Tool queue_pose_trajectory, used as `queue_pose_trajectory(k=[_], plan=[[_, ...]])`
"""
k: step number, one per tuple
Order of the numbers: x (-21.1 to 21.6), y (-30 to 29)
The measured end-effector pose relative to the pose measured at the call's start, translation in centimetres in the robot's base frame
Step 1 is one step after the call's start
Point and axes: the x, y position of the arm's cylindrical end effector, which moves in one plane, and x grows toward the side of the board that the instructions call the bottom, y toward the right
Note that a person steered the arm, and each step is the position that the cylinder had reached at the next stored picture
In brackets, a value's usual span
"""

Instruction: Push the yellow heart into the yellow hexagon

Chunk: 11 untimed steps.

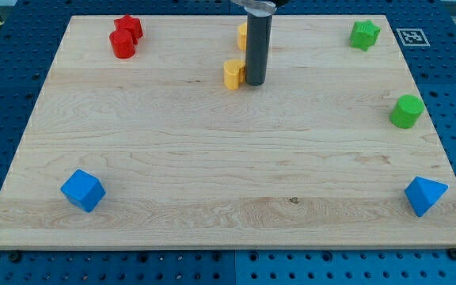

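My tip (pixel 256 82) sits touching, or all but touching, the right side of the small yellow heart block (pixel 233 74) in the upper centre of the frame, holding nothing, bare rod only. The yellow hexagon block (pixel 243 34) lies just above, half hidden behind the rod, so the push needs to go up the frame, and I judge the tip is on the wrong flank. The pale wooden board (pixel 212 174) is smooth, with room all round; the red blocks (pixel 125 36) stand well off at upper left.

The yellow heart (pixel 233 74) lies flat on the wooden board, above centre toward the view's top. The yellow hexagon (pixel 243 35) sits just above it, close to the top edge, apart from the heart and partly hidden behind my rod.
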Motion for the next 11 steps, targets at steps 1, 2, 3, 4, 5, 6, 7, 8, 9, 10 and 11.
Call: queue_pose_trajectory(k=[1,2,3,4,5,6,7,8,9,10,11], plan=[[4.6,-0.1],[6.6,-3.6],[3.4,-6.0],[-0.2,-4.4],[-1.7,-3.7],[-0.5,-3.7],[-0.4,-2.8],[-3.1,-2.7],[-4.9,-2.7],[-3.6,-1.2],[0.1,3.7]])
